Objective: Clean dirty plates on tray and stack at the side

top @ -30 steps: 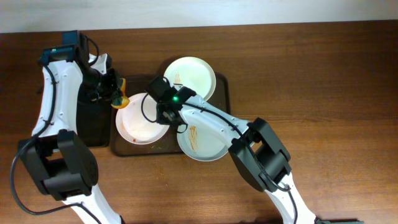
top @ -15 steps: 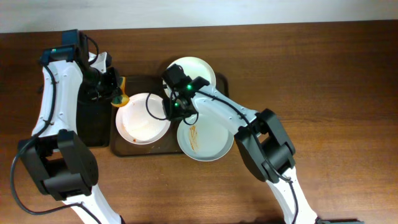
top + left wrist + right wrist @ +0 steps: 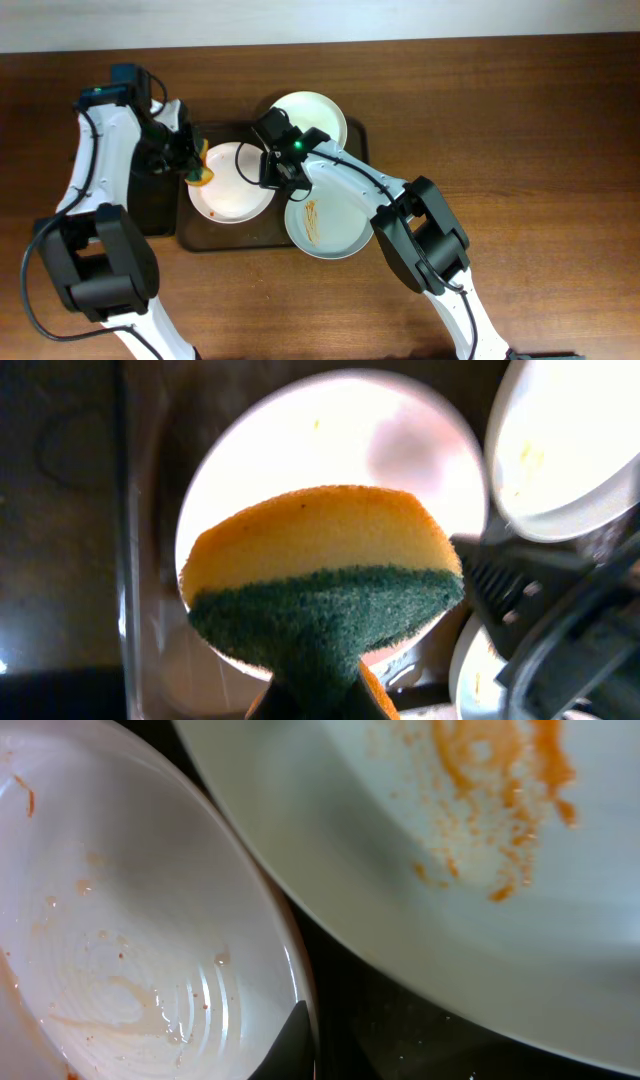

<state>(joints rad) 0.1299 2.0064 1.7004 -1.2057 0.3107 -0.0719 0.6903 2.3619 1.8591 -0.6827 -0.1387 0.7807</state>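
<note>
Three plates lie on the dark brown tray [image 3: 355,160]. My left gripper [image 3: 190,165] is shut on a yellow and green sponge [image 3: 320,575], held over the left edge of the white plate [image 3: 235,190]. That plate carries faint orange smears [image 3: 120,995]. My right gripper [image 3: 272,168] is shut on its right rim, with one dark fingertip [image 3: 293,1042] lying inside the rim. A pale plate [image 3: 330,225] streaked with orange sauce sits at the front right. A third pale plate [image 3: 310,118] sits at the back.
A narrower black tray [image 3: 150,205] stands left of the brown one, under my left arm. In the right wrist view the sauce-smeared plate [image 3: 450,850] lies close beside the gripped plate, with a dark strip of tray [image 3: 400,1020] between them. Bare wooden table [image 3: 520,120] stretches to the right.
My right gripper moved to the white plate's right rim and closed on it. My left gripper carried the sponge right and slightly forward, over the plate's left edge.
</note>
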